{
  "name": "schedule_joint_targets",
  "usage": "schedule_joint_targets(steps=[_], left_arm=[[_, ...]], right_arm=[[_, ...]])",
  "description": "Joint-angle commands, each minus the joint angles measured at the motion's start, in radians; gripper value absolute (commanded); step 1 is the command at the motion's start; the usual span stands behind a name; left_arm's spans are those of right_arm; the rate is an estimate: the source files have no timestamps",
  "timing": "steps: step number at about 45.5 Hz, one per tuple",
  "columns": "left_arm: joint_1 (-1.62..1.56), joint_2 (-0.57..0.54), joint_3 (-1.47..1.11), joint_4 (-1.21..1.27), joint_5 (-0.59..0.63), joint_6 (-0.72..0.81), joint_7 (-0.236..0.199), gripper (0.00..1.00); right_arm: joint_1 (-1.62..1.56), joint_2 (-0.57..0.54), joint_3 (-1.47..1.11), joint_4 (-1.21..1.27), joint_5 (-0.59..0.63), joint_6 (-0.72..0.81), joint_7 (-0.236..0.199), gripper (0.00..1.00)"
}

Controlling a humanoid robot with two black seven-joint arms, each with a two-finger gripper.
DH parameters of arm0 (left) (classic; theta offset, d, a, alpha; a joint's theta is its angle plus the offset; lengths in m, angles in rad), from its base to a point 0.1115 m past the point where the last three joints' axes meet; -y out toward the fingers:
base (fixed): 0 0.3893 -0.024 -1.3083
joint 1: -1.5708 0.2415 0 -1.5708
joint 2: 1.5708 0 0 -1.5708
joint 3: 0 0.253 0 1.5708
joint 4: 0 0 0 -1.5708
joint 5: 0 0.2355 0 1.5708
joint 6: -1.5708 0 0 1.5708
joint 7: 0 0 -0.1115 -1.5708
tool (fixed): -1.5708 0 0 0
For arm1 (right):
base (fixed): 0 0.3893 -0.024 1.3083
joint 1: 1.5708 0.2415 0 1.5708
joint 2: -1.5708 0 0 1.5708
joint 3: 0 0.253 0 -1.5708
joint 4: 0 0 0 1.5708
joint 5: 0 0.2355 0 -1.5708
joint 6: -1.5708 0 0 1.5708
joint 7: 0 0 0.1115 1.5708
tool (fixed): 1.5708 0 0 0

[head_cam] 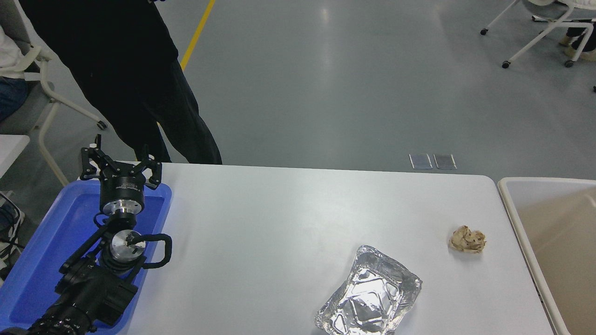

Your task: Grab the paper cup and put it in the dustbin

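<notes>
The left gripper [120,164] is parked at the tabletop's far-left corner, hanging over the far end of a blue plastic tray [32,265], with its black fingers [89,160] spread apart and nothing between them. The left arm [93,284] runs back from it toward the lower-left corner of the view.

The right arm and its gripper are outside the head view, so nothing can be said of how far that gripper is open or what it has hold of. The paper cup cannot be seen anywhere either: not on the white table [260,223], and not in the part of the dustbin that shows.

The dustbin [512,209] stands just beside the table's right edge, a large cream-beige bin with a pale rounded rim; only its left part is in view, cut off by the picture's right side, and the inside that shows is bare.

On the table, a crumpled brownish paper ball [467,239] lies near the right edge, close to the dustbin. A crinkled silver foil tray [369,294] sits at the near edge, to the left of the ball and apart from it.

At the far-left corner of the table stands a person in black clothing [125,79]. White wheeled chairs [545,28] stand on the grey floor beyond.
</notes>
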Motion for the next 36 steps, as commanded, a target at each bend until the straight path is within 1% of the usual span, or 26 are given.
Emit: schedule_joint_targets(steps=[1,5,10,14,36], left_arm=[[0.0,0.001,0.0,0.001,0.0,0.0,0.001,0.99],[0.0,0.001,0.0,0.001,0.0,0.0,0.001,0.99],[0.0,0.0,0.0,0.001,0.0,0.0,0.001,0.99],[0.0,0.0,0.0,0.001,0.0,0.0,0.0,0.99],[0.0,0.0,0.0,0.001,0.0,0.0,0.001,0.99]], right_arm=[[-0.468,0.139,0.372,-0.281,0.102,-0.046,0.002,0.0],[-0.591,0.261,0.483,-0.477,0.096,0.026,0.0,0.0],[-0.648,0.415,0.584,-0.715,0.096,0.147,-0.001,0.0],[-0.674,0.49,0.625,-0.807,0.096,0.186,-0.003,0.0],[-0.836,0.587,0.793,-0.81,0.108,0.18,0.002,0.0]])
